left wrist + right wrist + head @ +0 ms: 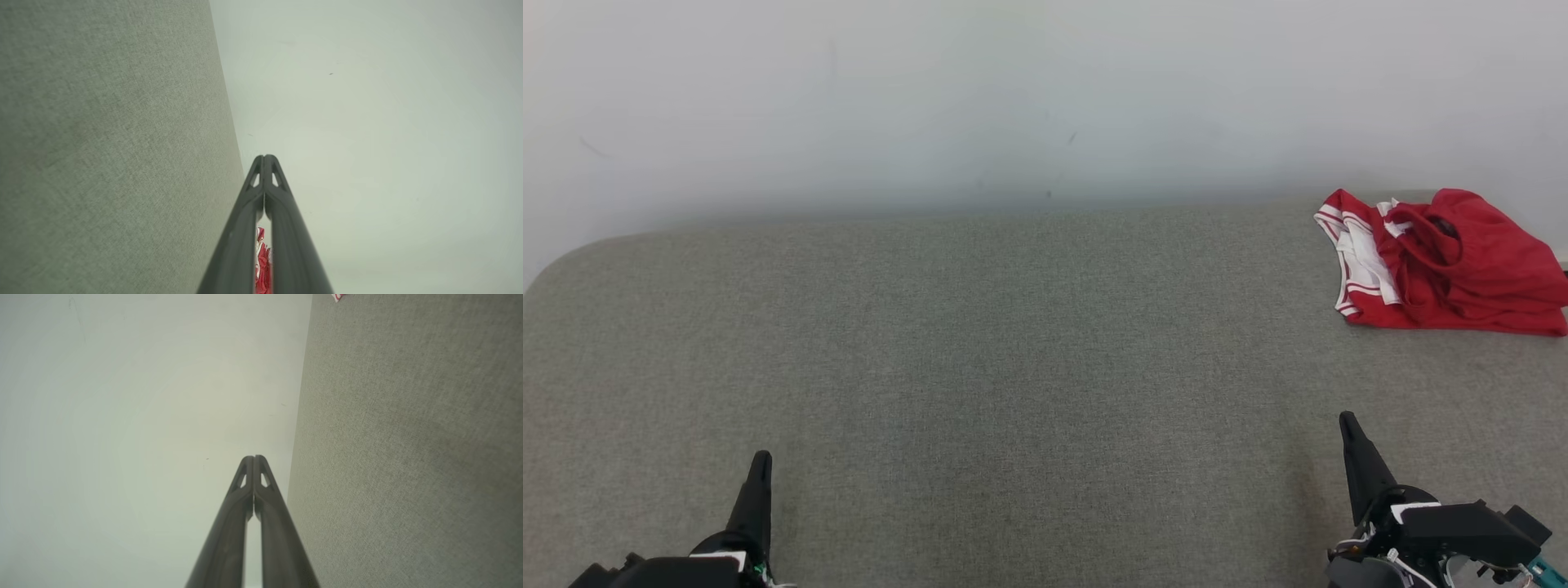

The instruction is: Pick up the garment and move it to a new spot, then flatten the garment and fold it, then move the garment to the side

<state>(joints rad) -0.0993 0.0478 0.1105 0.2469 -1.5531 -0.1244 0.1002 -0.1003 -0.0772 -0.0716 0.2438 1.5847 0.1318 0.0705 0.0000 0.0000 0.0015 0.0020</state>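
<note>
**Hands.** The left hand [760, 462] is seen low at the near left. Its two dark fingers are pressed together to a point and nothing is held. The right hand [1347, 425] is seen at the near right, likewise closed to a point and empty, its tip leaning slightly to the left. In each wrist view the fingertips are seen to meet with no cloth between them. Both hands are well apart from each other and from the garment. This posture is judged to be a parked one, not a reach.

**Task item.** The red sports jersey [1445, 261], trimmed in white bands, lies at the far right of the worktop, close to the far edge and running to the picture's right border. It is gathered into a compact, roughly doubled heap. The banded openings are turned to the left and rumpled layers lie on top. It is not flat.

**Stage.** This placement fits two stages equally: a jersey lying at the side waiting to be collected, or one loosely folded and set aside. Which one applies cannot be settled from this moment.

**Surface.** The worktop [1013, 343] is covered in grey-green woven fabric. It is even in texture and has a rounded corner at the far left.

**Room.** A plain pale wall [1045, 98] stands directly behind the far edge. It is marked by a few small dark specks and faint scuffs.
</note>
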